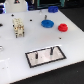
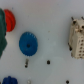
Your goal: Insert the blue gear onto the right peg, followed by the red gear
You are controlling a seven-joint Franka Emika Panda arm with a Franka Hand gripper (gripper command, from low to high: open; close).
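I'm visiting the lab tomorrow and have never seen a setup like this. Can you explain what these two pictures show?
Both pictures show one work surface for a single robot arm. The exterior view comes from a camera off the arm and takes in the white table. The wrist view comes from a camera mounted on the arm, looking down at the same surface. On the table lie a blue gear, flat and toothed, and beside it a smaller red gear. Nearer the camera sits a dark-framed base plate with upright pegs, where the gears should go. A beige blocky part stands apart. Both gears lie free on the table. The gripper itself shows in part in both pictures.
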